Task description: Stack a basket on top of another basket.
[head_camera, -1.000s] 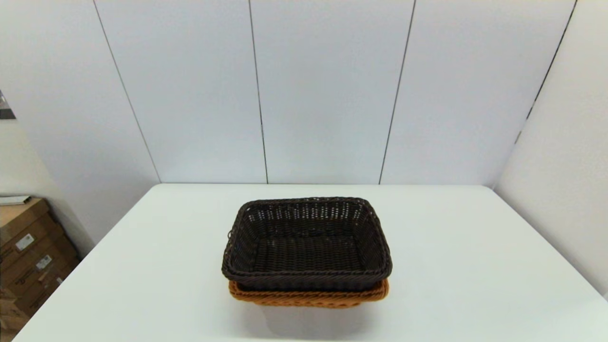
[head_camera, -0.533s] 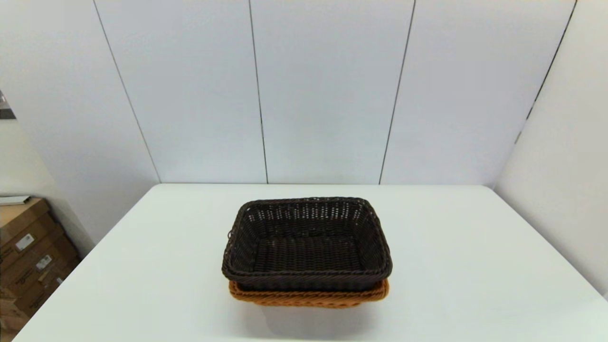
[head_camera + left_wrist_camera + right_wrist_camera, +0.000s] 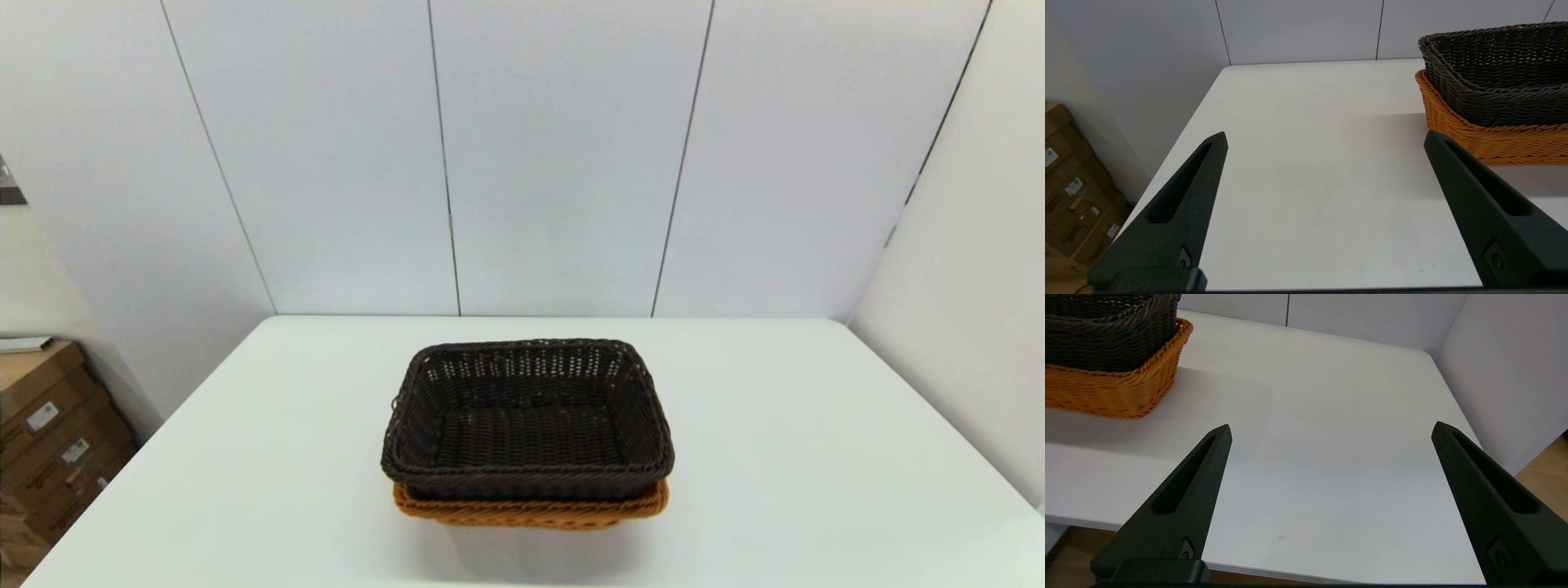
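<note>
The dark brown wicker basket [image 3: 526,420] is sitting nested in the orange-tan wicker basket [image 3: 531,510], between both end effectors; left end effector [image 3: 1325,139] and right end effector [image 3: 1331,430] are gaping wide, empty, over the tabletop [image 3: 775,457].

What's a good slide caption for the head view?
Dark brown woven wicker basket nested atop orange-tan woven wicker basket on white table.
</note>
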Available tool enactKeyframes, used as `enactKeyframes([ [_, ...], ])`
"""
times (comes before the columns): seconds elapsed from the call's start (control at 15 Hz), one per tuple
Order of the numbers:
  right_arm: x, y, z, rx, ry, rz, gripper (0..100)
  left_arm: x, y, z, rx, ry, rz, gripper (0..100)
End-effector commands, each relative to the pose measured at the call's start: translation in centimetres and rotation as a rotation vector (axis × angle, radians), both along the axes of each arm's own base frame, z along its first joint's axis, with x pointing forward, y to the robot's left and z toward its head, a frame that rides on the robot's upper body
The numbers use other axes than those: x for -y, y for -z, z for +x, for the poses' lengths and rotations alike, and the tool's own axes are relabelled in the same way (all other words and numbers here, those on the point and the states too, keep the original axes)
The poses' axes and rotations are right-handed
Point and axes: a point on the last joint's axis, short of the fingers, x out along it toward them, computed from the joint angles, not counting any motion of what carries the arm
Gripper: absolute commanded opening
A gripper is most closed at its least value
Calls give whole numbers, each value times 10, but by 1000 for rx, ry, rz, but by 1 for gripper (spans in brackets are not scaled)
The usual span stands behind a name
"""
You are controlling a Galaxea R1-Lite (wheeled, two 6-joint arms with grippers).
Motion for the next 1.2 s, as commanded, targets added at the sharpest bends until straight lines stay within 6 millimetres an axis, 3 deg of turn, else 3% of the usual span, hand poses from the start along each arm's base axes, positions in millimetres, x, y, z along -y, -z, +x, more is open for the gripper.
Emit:
enactKeyframes([
  [0.07, 0, 0, 0, -3, 8, 63, 100, 0, 0, 0, 1, 0, 0, 100],
  [1.2, 1, 0, 0, -3, 34, 104, 100, 0, 0, 0, 1, 0, 0, 100],
])
